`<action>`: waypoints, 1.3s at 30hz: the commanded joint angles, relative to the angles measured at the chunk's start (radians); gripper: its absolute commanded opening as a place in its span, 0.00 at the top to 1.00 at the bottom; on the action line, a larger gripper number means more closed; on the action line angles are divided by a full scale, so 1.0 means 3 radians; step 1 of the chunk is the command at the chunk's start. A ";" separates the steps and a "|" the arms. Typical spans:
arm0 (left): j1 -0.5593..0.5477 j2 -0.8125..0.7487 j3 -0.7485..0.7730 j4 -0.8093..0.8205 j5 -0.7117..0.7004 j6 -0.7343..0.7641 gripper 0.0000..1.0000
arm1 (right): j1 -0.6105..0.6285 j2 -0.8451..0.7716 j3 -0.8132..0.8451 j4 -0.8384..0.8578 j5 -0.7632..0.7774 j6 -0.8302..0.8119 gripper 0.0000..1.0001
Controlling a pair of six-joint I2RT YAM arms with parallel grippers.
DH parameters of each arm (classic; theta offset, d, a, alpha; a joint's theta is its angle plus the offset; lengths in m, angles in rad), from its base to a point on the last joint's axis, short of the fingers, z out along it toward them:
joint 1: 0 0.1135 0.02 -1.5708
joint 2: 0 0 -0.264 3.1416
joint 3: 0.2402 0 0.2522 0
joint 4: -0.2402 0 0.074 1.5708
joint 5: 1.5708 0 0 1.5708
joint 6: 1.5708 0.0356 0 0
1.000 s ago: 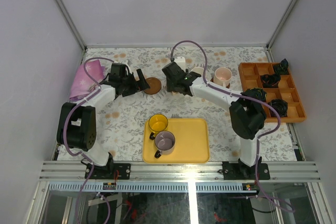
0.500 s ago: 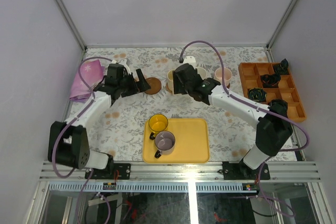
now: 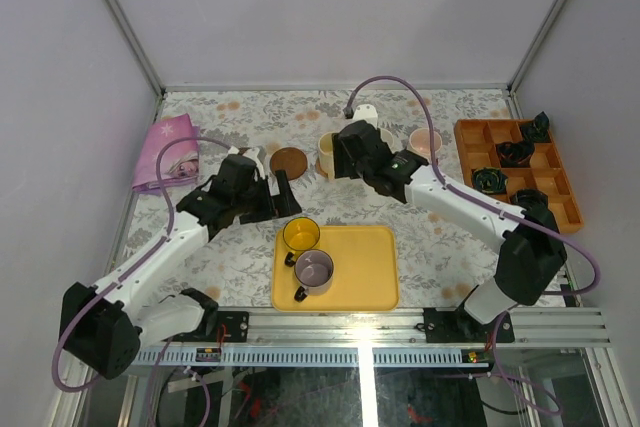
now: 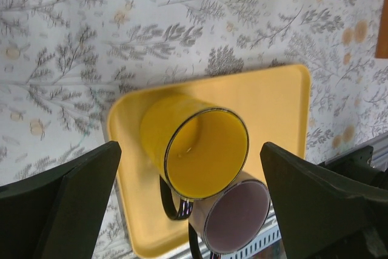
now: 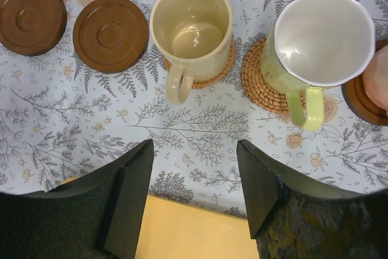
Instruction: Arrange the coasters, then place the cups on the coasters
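Observation:
In the right wrist view, a cream cup stands on a tan woven coaster, and a pale green cup stands on another woven coaster. Two dark brown coasters lie bare to their left. A pink cup shows at the right edge on a brown coaster. My right gripper is open and empty, drawn back from the cream cup. A yellow cup and a purple cup stand on the yellow tray. My left gripper hangs open above the yellow cup without touching it.
An orange divided tray with small black objects stands at the right. A pink cloth lies at the back left. The yellow tray sits near the front edge between the two arm bases.
My left arm has swung from the brown coaster at the back toward the tray, ending over the yellow cup. My right gripper has backed off the cream cup, which now stands free.

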 commanded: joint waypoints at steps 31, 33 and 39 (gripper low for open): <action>-0.0823 -0.0421 -0.0473 -0.0562 -0.0605 -0.0682 0.26 | 0.0029 -0.0117 -0.0028 0.0116 -0.0048 -0.0020 0.35; -0.0820 -0.0447 -0.0500 -0.0577 -0.0559 -0.0701 0.28 | 0.0029 -0.0120 -0.0045 0.0112 -0.0056 -0.0018 0.35; -0.0835 -0.0478 -0.0566 -0.0573 -0.0516 -0.0738 0.35 | 0.0027 -0.0122 -0.0071 0.0099 -0.0087 0.0018 0.35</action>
